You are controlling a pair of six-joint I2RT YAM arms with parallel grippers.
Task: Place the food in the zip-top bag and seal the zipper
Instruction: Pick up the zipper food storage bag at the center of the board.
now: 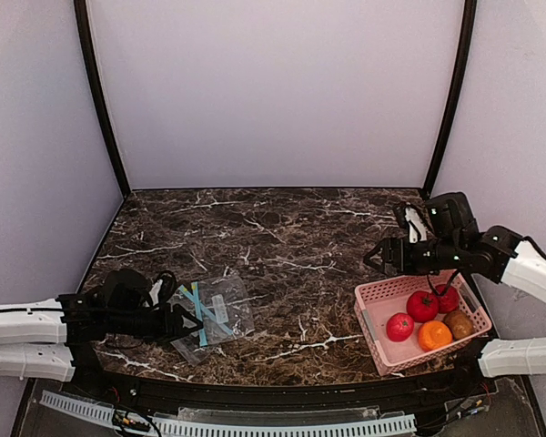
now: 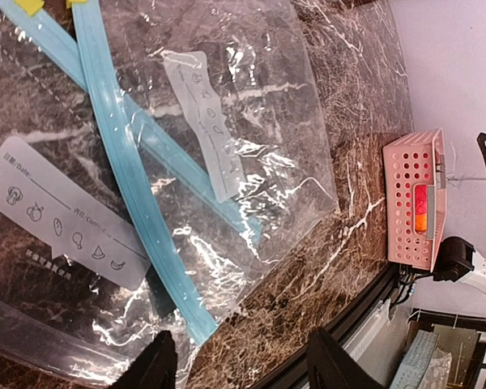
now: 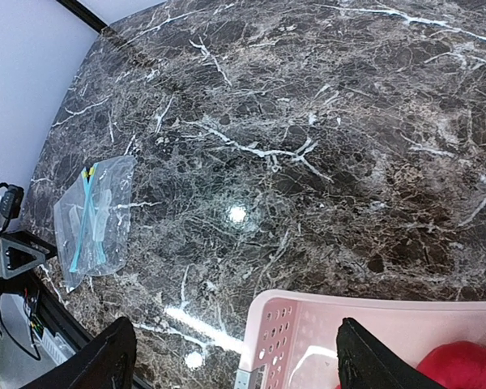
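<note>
Glossy marble table (image 1: 282,237), clear crinkled plastic bag (image 1: 220,314)

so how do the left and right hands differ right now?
Place: the left hand sits low at the edge of the bag, while the right hand hangs over a corner of the pink basket, well away from the bag.
Gap: the left hand's fingers look closer together than the right hand's.
Shared: both are open, and neither is holding anything.

Worktop (image 1: 282,228) dark brown marble, white veins. Bag (image 1: 220,314) clear, blue zip strips. Basket (image 1: 368,328) pink. Red fruit (image 1: 422,305), orange fruit (image 1: 434,335), brown fruit (image 1: 459,324).
</note>
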